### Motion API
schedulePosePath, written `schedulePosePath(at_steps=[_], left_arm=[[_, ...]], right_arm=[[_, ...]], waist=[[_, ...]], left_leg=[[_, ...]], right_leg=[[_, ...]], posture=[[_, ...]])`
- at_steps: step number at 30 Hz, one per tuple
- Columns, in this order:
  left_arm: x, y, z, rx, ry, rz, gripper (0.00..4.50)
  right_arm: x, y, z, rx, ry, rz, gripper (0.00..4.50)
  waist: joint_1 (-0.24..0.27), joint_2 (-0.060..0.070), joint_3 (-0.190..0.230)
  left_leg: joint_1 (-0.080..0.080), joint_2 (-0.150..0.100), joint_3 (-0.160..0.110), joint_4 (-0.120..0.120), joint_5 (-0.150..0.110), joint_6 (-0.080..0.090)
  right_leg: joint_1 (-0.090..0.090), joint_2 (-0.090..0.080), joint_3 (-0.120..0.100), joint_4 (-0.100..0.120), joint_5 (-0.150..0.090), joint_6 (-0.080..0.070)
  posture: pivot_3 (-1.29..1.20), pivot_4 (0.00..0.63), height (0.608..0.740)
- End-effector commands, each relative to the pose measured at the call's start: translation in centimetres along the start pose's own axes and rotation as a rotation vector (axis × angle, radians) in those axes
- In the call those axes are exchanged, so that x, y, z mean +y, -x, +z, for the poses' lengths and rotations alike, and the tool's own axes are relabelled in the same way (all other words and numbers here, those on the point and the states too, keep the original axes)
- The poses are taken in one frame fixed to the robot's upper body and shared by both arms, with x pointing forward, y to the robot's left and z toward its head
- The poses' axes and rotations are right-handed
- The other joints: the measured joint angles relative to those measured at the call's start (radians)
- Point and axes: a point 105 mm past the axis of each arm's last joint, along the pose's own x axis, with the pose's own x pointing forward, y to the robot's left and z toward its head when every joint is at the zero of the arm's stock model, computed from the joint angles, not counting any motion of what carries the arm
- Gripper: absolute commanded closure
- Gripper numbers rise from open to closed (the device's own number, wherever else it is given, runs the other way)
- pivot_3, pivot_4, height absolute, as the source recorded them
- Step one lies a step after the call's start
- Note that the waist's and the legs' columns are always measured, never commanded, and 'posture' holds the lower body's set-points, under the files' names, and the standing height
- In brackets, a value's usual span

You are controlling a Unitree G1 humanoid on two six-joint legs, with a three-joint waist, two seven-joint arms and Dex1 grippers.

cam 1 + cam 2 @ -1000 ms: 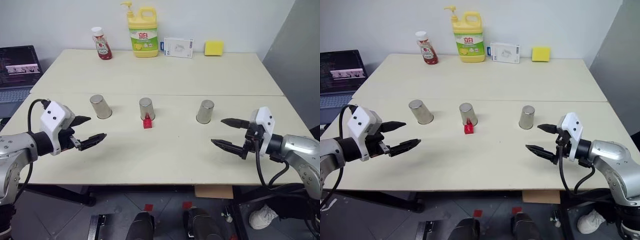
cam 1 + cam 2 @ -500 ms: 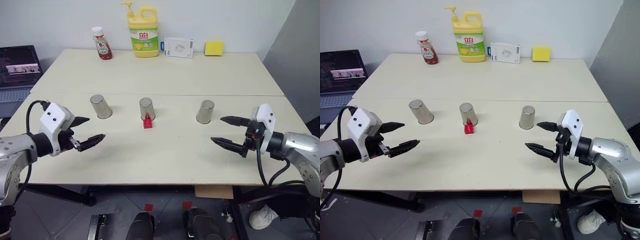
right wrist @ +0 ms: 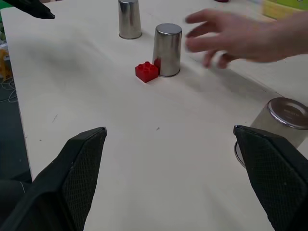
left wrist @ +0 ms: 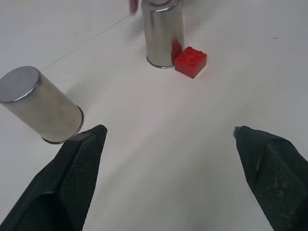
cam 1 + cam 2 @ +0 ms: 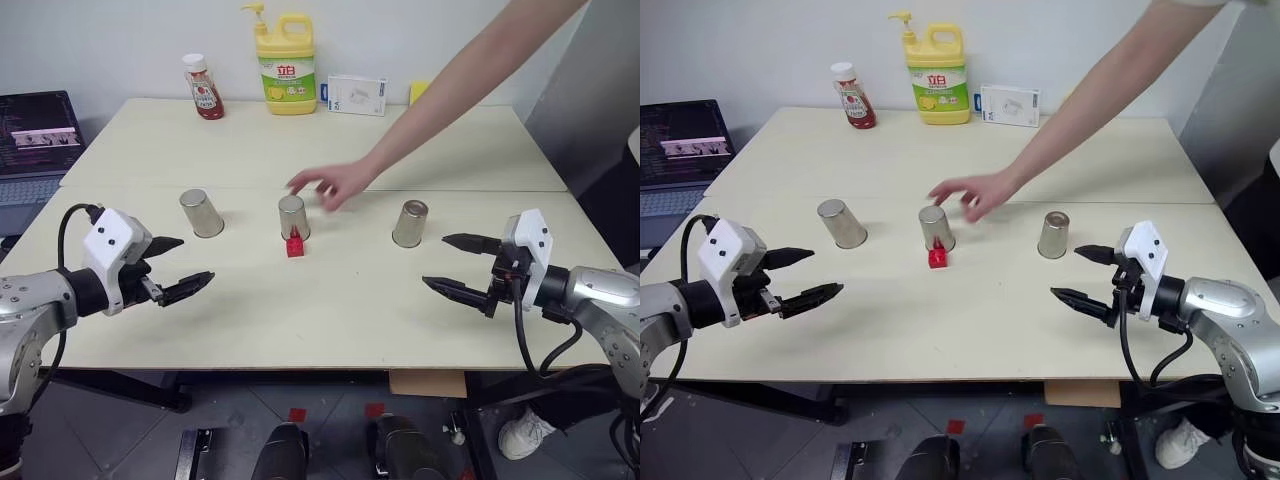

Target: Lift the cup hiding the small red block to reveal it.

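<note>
A: We're looking down on the table [image 5: 330, 320] and both arms are parked low. Our left gripper [image 5: 176, 266] is at about eight o'clock, jaws spread wide, nothing between them. Our right gripper [image 5: 458, 266] sits at four o'clock, equally wide and empty.

B: And three steel cups in a row across the middle, all mouth-down. The left cup [image 5: 201, 213] at ten o'clock, the middle cup [image 5: 293, 217] dead centre, the right cup [image 5: 410, 223] toward two o'clock.

A: Here's the twist: the small red block [image 5: 295, 245] is out in the open, touching the middle cup's base on our near side, at its six o'clock. Nothing hides it yet.

B: And a person's hand [image 5: 328, 184] is reaching in from one o'clock, fingers just beyond the middle cup's top. We can't tell whether it touches.

A: So we'd judge the covering isn't done; we wait.

B: When our turn comes, how does that cup handle?

A: Thin brushed steel, so we reckon light, rigid and slick. The taper narrows toward the closed top, so a pinch high up could slide off.

B: We'd take it across the mid-wall, fingers on opposite sides, and lift straight up so the rim doesn't drag the block.

A: Back row, twelve o'clock: ketchup bottle [image 5: 202, 87], yellow detergent jug [image 5: 286, 63], both well clear.
</note>
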Motion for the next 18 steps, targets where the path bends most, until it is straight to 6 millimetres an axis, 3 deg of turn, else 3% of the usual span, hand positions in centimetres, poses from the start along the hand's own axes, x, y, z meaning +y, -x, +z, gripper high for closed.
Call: schedulePosePath(at_steps=[1, 18], left_arm=[[-0.08, 0.20, 0.80, -0.021, -0.025, 0.009, 0.01], [0.21, 0.16, 0.61, 0.000, -0.041, 0.006, 0.01]], right_arm=[[-0.02, 0.18, 1.00, -0.030, 0.034, 0.000, 0.00], [0.48, -0.03, 1.02, -0.029, 0.038, 0.010, 0.00]], waist=[[0.000, 0.000, 0.000], [0.000, 0.000, 0.000]], left_leg=[[0.000, 0.000, 0.000, 0.000, 0.000, 0.000], [0.000, 0.000, 0.000, 0.000, 0.000, 0.000]], right_leg=[[0.000, 0.000, 0.000, 0.000, 0.000, 0.000], [0.000, 0.000, 0.000, 0.000, 0.000, 0.000]], posture=[[0.00, 0.150, 0.740], [0.00, 0.150, 0.740]])
